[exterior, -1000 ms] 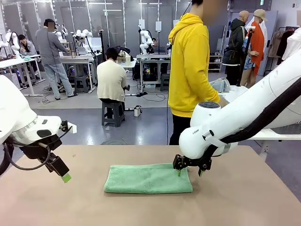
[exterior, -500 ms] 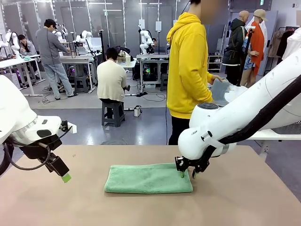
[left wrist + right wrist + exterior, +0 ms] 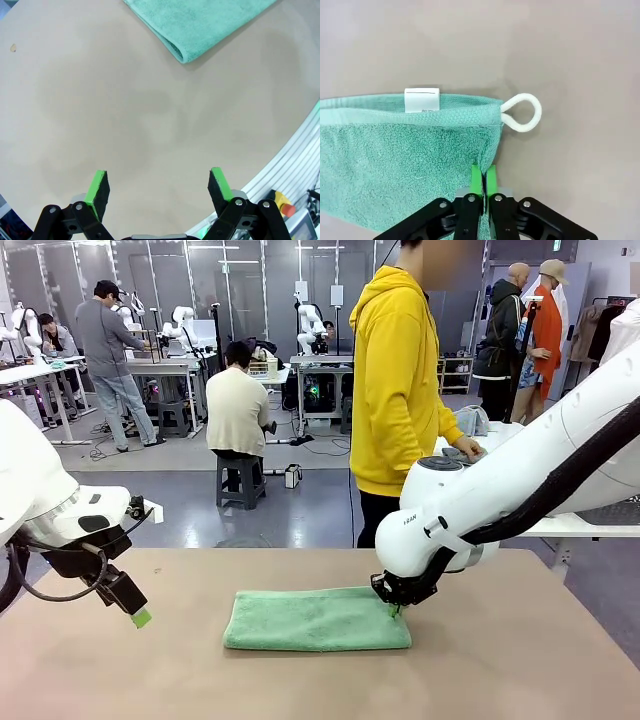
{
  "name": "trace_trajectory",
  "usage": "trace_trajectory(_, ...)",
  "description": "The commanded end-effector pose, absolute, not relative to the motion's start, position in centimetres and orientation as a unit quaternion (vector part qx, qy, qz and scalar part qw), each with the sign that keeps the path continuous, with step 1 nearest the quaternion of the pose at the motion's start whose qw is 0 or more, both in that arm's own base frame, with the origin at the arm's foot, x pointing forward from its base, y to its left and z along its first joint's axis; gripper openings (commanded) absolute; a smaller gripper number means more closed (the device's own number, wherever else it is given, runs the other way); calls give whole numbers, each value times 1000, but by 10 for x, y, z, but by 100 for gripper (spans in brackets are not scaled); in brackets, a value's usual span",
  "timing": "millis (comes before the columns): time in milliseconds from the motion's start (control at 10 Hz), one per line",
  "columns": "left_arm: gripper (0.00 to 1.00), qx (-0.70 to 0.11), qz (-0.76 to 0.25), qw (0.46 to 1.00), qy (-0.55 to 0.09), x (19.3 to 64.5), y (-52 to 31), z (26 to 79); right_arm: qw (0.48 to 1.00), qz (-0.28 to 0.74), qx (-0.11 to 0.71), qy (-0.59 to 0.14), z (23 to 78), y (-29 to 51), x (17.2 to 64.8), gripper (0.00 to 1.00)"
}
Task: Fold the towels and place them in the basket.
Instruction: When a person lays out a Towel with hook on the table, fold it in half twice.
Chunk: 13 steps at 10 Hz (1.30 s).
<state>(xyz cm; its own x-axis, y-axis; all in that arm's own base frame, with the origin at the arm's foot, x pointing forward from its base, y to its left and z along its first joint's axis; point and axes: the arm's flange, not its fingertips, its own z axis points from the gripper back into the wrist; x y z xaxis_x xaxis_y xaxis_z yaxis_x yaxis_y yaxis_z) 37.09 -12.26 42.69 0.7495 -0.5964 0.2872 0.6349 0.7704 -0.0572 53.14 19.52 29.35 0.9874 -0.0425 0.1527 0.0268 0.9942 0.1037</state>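
A mint green towel [image 3: 315, 620] lies folded in a long strip on the brown table [image 3: 500, 670]. In the right wrist view its white label [image 3: 422, 100] and white loop [image 3: 522, 112] show at the corner. My right gripper [image 3: 397, 608] [image 3: 484, 176] is shut on the towel's [image 3: 395, 150] right-hand edge, the green pads pinching the cloth. My left gripper [image 3: 140, 618] [image 3: 160, 186] hangs open over bare table to the left, apart from the towel's [image 3: 200, 25] near corner. A pale grey-blue towel [image 3: 468, 421] lies by the person's hand behind. The basket is partly in view on the white side table at the right edge.
A person in a yellow hoodie [image 3: 395, 380] stands at the far side, one hand on a white side table [image 3: 580, 528] at the right. Bare table surrounds the towel. In the left wrist view the table's edge and a red stop button [image 3: 281, 206] show at the lower right.
My right gripper's jaws have closed onto the green towel's right edge. The person lifted the grey-blue cloth and set it down again. The left arm has not moved.
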Motion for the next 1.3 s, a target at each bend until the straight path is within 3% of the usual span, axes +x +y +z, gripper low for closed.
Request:
trace_trajectory(0, 100, -71, -329, 933, -126, 371, -122, 425, 995, -43, 50, -81, 289, 194, 533, 0)
trace_trajectory(400, 100, -71, -329, 933, -126, 371, -122, 425, 994, -17, 66, -82, 320, 187, 535, 0)
trace_trajectory(800, 100, -71, -329, 933, -126, 371, -122, 425, 992, 2, 27, -122, 374, 160, 536, 0)
trace_trajectory(1200, 100, -71, -329, 933, -126, 371, -122, 425, 989, 40, 54, -129, 404, 192, 531, 0)
